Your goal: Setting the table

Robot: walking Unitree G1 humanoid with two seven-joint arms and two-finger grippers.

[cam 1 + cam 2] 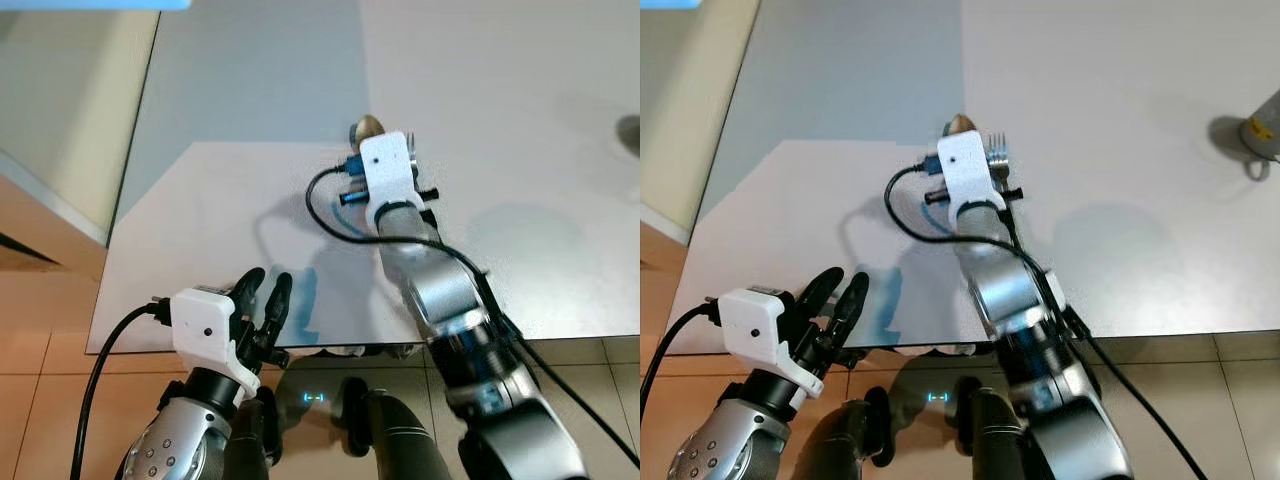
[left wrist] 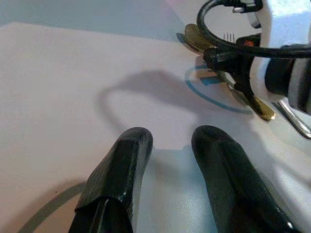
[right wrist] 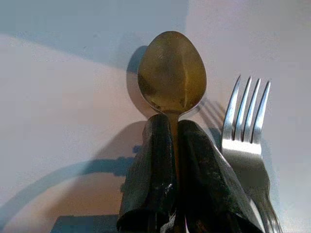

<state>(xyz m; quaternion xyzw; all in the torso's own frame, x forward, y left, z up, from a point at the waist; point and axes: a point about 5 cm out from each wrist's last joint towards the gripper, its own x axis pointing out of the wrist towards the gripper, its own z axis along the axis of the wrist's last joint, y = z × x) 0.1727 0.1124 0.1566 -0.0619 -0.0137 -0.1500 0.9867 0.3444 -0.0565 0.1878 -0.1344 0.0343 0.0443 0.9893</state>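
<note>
Gold-coloured and dull, the spoon (image 3: 172,73) is lying on the white table (image 1: 520,130), and my right gripper (image 3: 174,141) is clenching its neck just behind the bowl, both black fingers pressed tight against the handle. I am reaching my right arm well out over the table from the near edge to hold it there. Just beside the spoon, on the side away from my left arm, a silver fork (image 3: 246,121) is lying flat, tines pointing the same way as the spoon's bowl, close to it but not touching. A thin blue shadow of my right gripper's cable on the table is showing under the two handles. Nearer than the spoon, at the table's near edge, my left gripper (image 1: 266,300) is hovering released, its two fingers parted with nothing between them. Far beyond the fork, toward the table's right edge, a grey object (image 1: 1262,132) is standing; I cannot tell what it is.
</note>
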